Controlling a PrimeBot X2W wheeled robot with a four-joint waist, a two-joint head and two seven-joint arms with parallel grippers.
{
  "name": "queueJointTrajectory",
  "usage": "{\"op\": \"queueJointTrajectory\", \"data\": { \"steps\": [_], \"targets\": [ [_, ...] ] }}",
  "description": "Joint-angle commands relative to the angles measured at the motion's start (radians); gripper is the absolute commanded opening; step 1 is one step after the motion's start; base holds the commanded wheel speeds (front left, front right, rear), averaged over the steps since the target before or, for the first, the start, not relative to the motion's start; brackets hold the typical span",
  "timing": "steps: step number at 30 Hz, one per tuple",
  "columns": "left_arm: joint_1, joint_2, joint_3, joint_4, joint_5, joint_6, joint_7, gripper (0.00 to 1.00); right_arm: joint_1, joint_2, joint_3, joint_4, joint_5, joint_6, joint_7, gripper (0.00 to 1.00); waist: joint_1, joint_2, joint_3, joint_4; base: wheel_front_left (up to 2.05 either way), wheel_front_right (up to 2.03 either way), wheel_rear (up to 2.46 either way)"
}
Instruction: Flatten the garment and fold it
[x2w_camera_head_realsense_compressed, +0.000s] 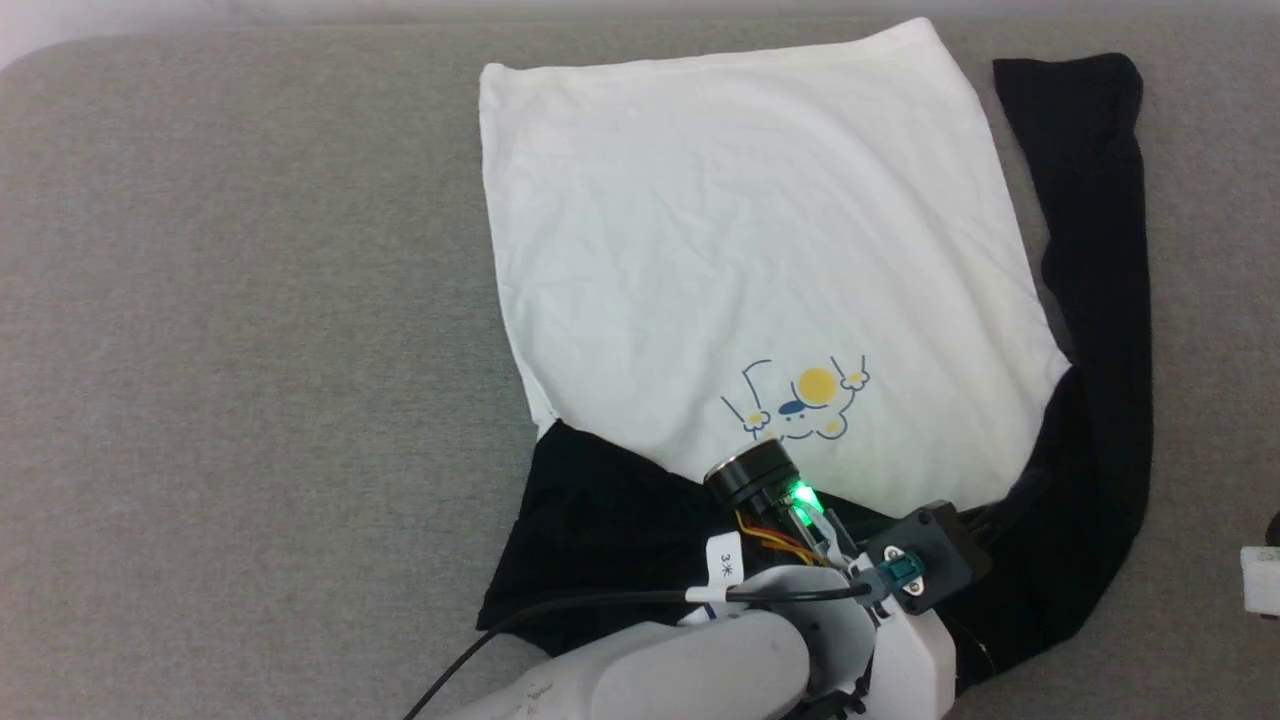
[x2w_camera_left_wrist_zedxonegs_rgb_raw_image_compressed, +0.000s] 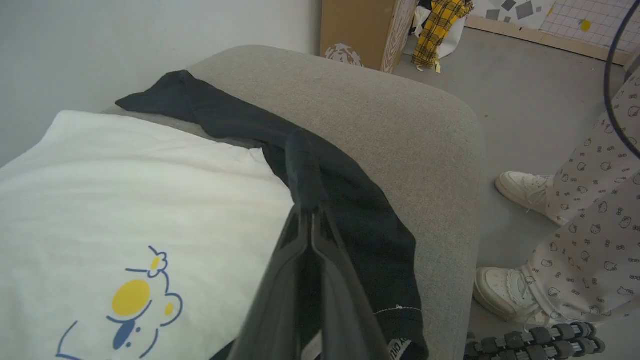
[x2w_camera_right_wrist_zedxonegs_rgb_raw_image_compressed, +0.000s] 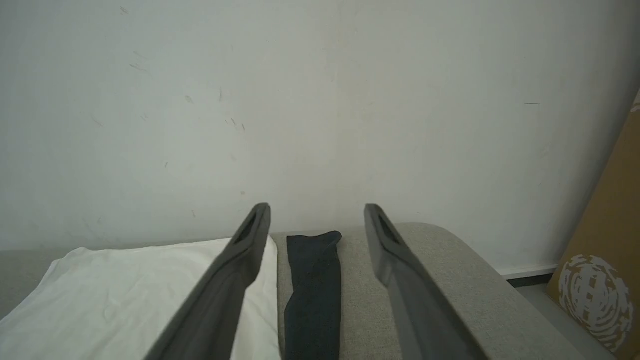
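On the grey woven cushion (x2w_camera_head_realsense_compressed: 250, 350), left gripper (x2w_camera_left_wrist_zedxonegs_rgb_raw_image_compressed: 307, 212) jaws pinch a black ridge of the raglan shirt (x2w_camera_head_realsense_compressed: 740, 230); right gripper (x2w_camera_right_wrist_zedxonegs_rgb_raw_image_compressed: 317, 212) jaws gape.

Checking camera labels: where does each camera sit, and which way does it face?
Head: on robot's head, facing down at shirt on grey upholstered surface; left forearm at bottom.
Left wrist: along left gripper, shut on black sleeve, toward a person's shoes.
Right wrist: along open right gripper, toward wall.
Shared: all show the black sleeve.

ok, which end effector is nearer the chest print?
Left. The left end effector is shut over the black sleeve beside the chest print; right end effector hangs open farther off, facing that sleeve's end.
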Motion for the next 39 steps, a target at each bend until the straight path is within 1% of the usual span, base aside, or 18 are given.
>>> {"op": "queueJointTrajectory", "data": {
  "steps": [1, 7, 10, 11, 13, 14, 15, 16, 19, 24, 26, 28, 30, 32, 33, 34, 36, 39],
  "targets": [
    [-0.013, -0.002, -0.016, 0.018, -0.016, -0.002, 0.001, 0.00, -0.017, 0.003, 0.008, 0.008, -0.005, -0.001, -0.008, 1.00, -0.0001, 0.0000, 0.021, -0.035, 0.00, 0.00, 0.00],
    [0.015, -0.002, -0.036, 0.112, -0.044, -0.014, 0.027, 0.00, -0.037, 0.003, 0.050, 0.022, -0.009, -0.001, -0.005, 1.00, -0.0001, 0.0000, 0.036, -0.088, 0.00, 0.00, 0.00],
    [0.046, -0.002, -0.037, 0.153, -0.049, -0.043, 0.097, 0.00, -0.037, 0.003, 0.052, 0.025, -0.018, -0.001, -0.002, 1.00, -0.0001, 0.0000, 0.038, -0.103, 0.00, 0.00, 0.00],
    [0.054, -0.002, -0.037, 0.157, -0.058, -0.048, 0.115, 0.00, -0.036, 0.003, 0.051, 0.026, -0.020, -0.001, -0.001, 1.00, -0.0001, 0.0000, 0.038, -0.105, 0.00, 0.00, 0.00],
    [0.061, -0.003, -0.037, 0.155, -0.078, -0.043, 0.126, 0.01, -0.035, 0.003, 0.048, 0.026, -0.021, -0.001, 0.001, 1.00, -0.0001, 0.0000, 0.035, -0.106, 0.00, 0.00, 0.00],
    [0.063, -0.003, -0.037, 0.154, -0.085, -0.040, 0.126, 0.29, -0.033, 0.003, 0.046, 0.027, -0.021, -0.001, 0.002, 1.00, -0.0001, 0.0000, 0.032, -0.106, 0.00, 0.00, 0.00],
    [0.064, -0.003, -0.037, 0.153, -0.094, -0.036, 0.123, 0.76, -0.032, 0.003, 0.045, 0.028, -0.021, -0.001, 0.003, 1.00, -0.0001, 0.0000, 0.028, -0.104, 0.00, 0.00, 0.00],
    [0.064, -0.003, -0.037, 0.152, -0.100, -0.035, 0.122, 1.00, -0.031, 0.003, 0.046, 0.028, -0.021, -0.001, 0.005, 1.00, -0.0001, 0.0000, 0.023, -0.102, 0.00, 0.00, 0.00],
    [0.067, -0.003, -0.037, 0.131, -0.143, -0.029, 0.098, 1.00, -0.025, 0.003, 0.049, 0.027, -0.023, -0.001, 0.012, 1.00, -0.0001, 0.0000, 0.007, -0.089, 0.00, 0.00, 0.00],
    [0.056, -0.003, -0.037, 0.052, -0.290, -0.033, 0.069, 1.00, -0.008, 0.003, 0.033, 0.013, -0.031, -0.001, 0.027, 1.00, -0.0001, 0.0000, -0.023, -0.043, 0.00, 0.00, 0.00],
    [0.031, -0.003, -0.025, 0.017, -0.342, -0.025, 0.034, 1.00, -0.001, 0.003, 0.027, 0.004, -0.030, -0.001, 0.032, 1.00, -0.0001, 0.0000, -0.032, -0.020, 0.00, 0.00, 0.00],
    [0.008, -0.003, 0.005, -0.012, -0.389, -0.008, -0.013, 1.00, 0.006, 0.003, 0.023, -0.004, -0.028, -0.001, 0.036, 1.00, -0.0001, 0.0000, -0.040, 0.001, 0.00, 0.00, 0.00],
    [-0.020, -0.003, 0.045, -0.033, -0.410, 0.017, -0.076, 1.00, 0.012, 0.003, 0.018, -0.010, -0.024, -0.001, 0.039, 1.00, -0.0001, 0.0000, -0.047, 0.023, 0.00, 0.00, 0.00],
    [-0.041, -0.003, 0.096, -0.044, -0.414, 0.047, -0.142, 1.00, 0.019, 0.003, 0.018, -0.014, -0.020, -0.001, 0.041, 1.00, -0.0001, 0.0000, -0.053, 0.041, 0.00, 0.00, 0.00],
    [-0.041, -0.003, 0.096, -0.044, -0.414, 0.047, -0.142, 1.00, 0.019, 0.003, 0.018, -0.014, -0.020, -0.001, 0.041, 1.00, -0.0001, 0.0000, -0.053, 0.041, 0.00, 0.00, 0.00],
    [-0.049, 0.003, 0.125, -0.048, -0.407, 0.064, -0.175, 1.00, 0.021, 0.003, 0.018, -0.015, -0.018, -0.001, 0.042, 1.00, -0.0001, 0.0000, -0.056, 0.048, 0.00, 0.00, 0.00],
    [-0.048, 0.042, 0.183, -0.077, -0.401, 0.093, -0.230, 1.00, 0.025, 0.003, 0.016, -0.016, -0.015, -0.001, 0.042, 1.00, -0.0001, 0.0000, -0.063, 0.061, 0.00, 0.00, 0.00],
    [-0.029, 0.155, 0.263, -0.155, -0.362, 0.160, -0.274, 1.00, 0.028, 0.003, 0.018, -0.014, -0.007, -0.001, 0.038, 1.00, -0.0001, 0.0000, -0.068, 0.074, 0.00, 0.00, 0.00]
  ]
}}
